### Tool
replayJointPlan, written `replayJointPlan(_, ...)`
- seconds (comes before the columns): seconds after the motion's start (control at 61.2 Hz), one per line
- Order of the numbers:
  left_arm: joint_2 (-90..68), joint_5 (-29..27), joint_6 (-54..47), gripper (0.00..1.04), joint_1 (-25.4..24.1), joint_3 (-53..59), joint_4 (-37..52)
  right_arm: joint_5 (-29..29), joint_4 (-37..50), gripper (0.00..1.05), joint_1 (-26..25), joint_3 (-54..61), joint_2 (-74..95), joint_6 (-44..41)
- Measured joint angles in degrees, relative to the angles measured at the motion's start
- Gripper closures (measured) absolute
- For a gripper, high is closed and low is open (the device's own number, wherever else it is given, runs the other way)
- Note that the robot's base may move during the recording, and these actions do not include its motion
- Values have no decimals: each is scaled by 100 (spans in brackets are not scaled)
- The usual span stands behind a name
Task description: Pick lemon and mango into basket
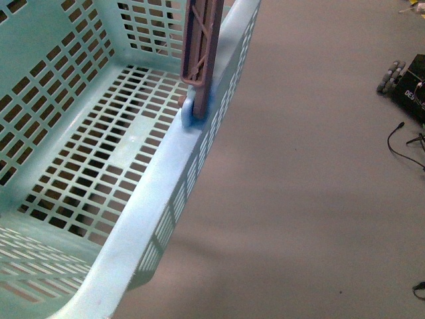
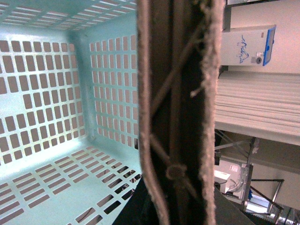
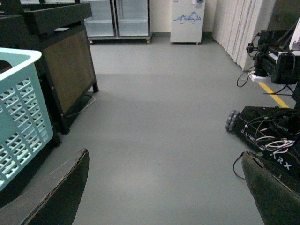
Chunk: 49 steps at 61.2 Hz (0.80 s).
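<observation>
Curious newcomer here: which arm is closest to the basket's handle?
The left: its camera is filled by the brown handle; the right gripper, open, faces bare floor.

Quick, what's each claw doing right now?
Left claw: closed on the basket handle.
Right claw: open, holding nothing.

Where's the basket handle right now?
Front view: the handle stands upright on its hinge at the right-hand wall of the basket, top centre. Left wrist view shows it close up.
</observation>
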<state>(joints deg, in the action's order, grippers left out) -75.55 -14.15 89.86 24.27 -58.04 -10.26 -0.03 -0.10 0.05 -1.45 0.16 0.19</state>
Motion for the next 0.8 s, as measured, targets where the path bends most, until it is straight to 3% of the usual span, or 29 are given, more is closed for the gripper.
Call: replayJointPlan(0.8, 0, -2, 0, 99, 0, 0, 0, 0, 0, 9, 0, 0, 0, -2)
